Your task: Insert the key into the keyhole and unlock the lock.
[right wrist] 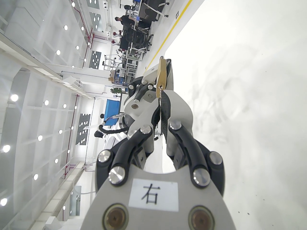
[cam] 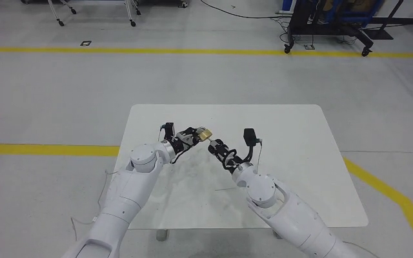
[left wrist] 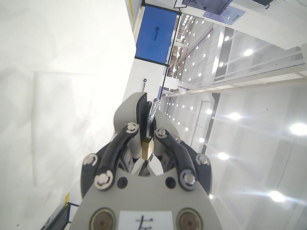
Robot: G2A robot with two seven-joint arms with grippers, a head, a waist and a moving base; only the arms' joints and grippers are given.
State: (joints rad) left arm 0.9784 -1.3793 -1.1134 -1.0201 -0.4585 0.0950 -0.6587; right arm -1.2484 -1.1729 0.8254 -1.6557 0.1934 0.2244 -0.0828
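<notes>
left gripper (left wrist: 150, 112): I clamp the lock (left wrist: 146, 149) tight
right gripper (right wrist: 161, 96): I pinch the key (right wrist: 158, 93), tip at lock
place: above table (cam: 290, 193)

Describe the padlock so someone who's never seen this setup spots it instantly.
Find the white table; above its middle the left gripper meets the right gripper tip to tip. The padlock, clamped in the left one's jaws, is the one small brass block among black and pale grey parts.

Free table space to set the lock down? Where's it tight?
Free: right half of the table, from the right gripper out to its edge; the far strip beyond the lock. Crowded: centre, where the left gripper and right gripper meet.
</notes>
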